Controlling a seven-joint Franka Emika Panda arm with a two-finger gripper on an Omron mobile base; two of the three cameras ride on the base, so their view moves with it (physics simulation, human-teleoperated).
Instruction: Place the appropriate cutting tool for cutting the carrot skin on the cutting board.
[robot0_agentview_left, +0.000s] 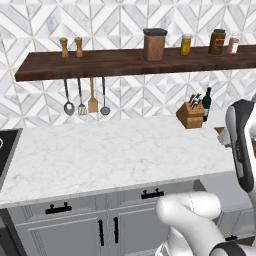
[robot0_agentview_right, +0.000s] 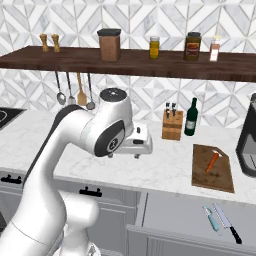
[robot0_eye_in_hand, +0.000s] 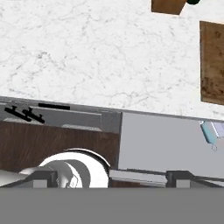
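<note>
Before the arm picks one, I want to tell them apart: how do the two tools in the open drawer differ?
The peeler is short with a light blue handle; the knife is longer, with a black handle and a pale blade. The peeler lies left of the knife, nearer the arm. Both lie flat in the drawer, slanting the same way, below the cutting board that holds the carrot.

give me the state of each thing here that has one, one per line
drawer: pulled open, below the counter
peeler: lying in the drawer, untouched
knife: lying in the drawer beside the peeler
carrot: lying on the cutting board
cutting board: flat on the counter, no tool on it
knife block: upright, knives in it
bottle: upright
gripper: fingers apart, holding nothing
</note>
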